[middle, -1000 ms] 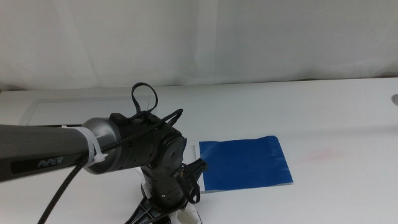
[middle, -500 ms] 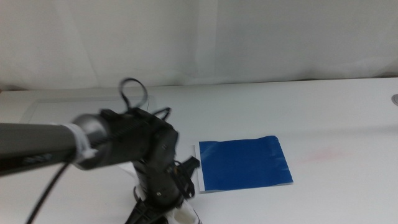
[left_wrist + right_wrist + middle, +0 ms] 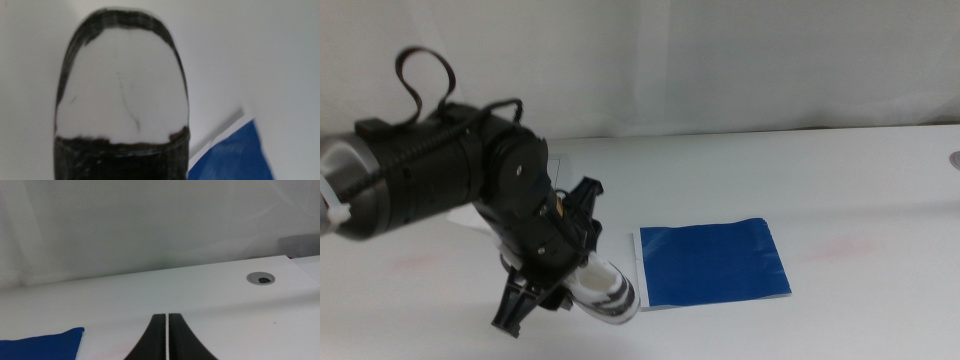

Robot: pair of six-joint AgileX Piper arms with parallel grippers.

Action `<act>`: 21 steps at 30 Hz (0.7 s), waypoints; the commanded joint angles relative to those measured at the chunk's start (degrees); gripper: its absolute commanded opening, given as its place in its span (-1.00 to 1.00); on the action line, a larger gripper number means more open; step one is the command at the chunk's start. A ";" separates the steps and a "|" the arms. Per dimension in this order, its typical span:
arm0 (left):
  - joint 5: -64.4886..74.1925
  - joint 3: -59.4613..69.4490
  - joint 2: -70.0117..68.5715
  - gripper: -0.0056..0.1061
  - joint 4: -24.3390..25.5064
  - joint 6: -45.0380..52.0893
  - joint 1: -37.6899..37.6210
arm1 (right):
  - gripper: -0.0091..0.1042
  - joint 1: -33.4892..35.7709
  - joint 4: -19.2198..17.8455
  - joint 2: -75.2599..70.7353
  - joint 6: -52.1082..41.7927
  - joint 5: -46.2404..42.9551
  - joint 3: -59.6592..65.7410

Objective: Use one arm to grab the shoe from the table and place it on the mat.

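The left arm (image 3: 430,180) works alone. Its gripper (image 3: 560,285) carries the shoe (image 3: 605,292), which appears lifted clear of the table (image 3: 860,180). The jaws themselves are only partly seen below the wrist in the middle view and out of frame in the left wrist view, so the grip is judged from the raised shoe.

The shoe hangs just beside the mat's (image 3: 713,262) left edge, toe nearest the mat. In the left wrist view the white toe cap (image 3: 120,90) fills the frame, with a mat corner (image 3: 235,155) off to one side.

The shoe's long axis points roughly toward the mat. The coming move is judged a short sideways carry toward the mat's centre, then a lowering.

The right gripper (image 3: 166,337) waits at the right, fingers pressed together with only a hairline gap and grasping nothing.
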 commanded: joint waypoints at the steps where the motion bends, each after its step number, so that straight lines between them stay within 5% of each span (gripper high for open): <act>1: 4.78 -2.53 -0.76 -0.95 2.54 -5.52 -0.73 | -0.88 -0.14 -0.66 -0.16 -0.38 -0.43 2.33; 8: 11.76 -12.29 -0.22 -0.95 12.00 -21.46 -5.26 | -0.88 -0.14 -0.66 -0.16 -0.38 -0.43 2.33; 21: 22.98 -34.25 17.16 -0.95 10.20 -24.46 -11.13 | -0.88 -0.14 -0.66 -0.16 -0.38 -0.43 2.33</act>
